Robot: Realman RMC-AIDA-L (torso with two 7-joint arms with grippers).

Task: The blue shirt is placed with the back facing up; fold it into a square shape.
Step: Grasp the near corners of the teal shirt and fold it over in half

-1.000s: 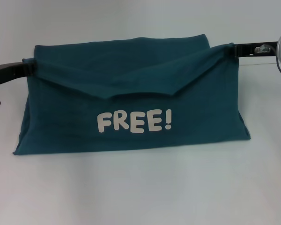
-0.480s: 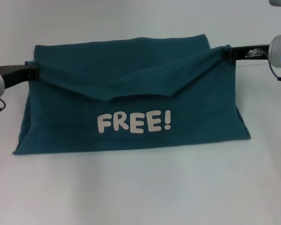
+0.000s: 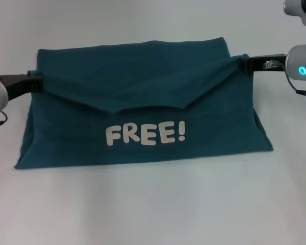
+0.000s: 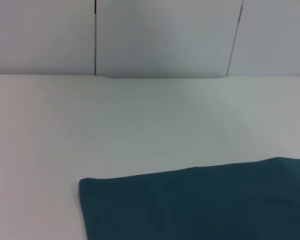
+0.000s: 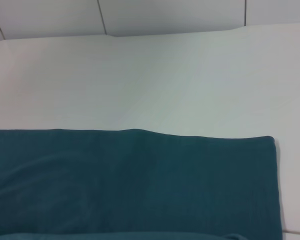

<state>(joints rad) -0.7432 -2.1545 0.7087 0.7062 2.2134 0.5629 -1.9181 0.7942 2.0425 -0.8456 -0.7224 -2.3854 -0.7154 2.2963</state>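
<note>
The blue shirt (image 3: 143, 115) lies across the middle of the white bench (image 3: 153, 209), its near layer showing white "FREE!" lettering (image 3: 145, 135). My left gripper (image 3: 34, 79) is clenched on the shirt's upper left corner; my right gripper (image 3: 243, 63) is clenched on the upper right corner. Between them the held edge sags into a shallow V.

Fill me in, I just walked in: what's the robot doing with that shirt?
It is folding the blue shirt on the white table. The left claw and right claw each pinch a corner of the near layer and hold it lifted and folded toward the far edge, so the white "FREE!" lettering faces the head camera. The lifted edge sags between them, and the fold is not yet laid down.
</note>
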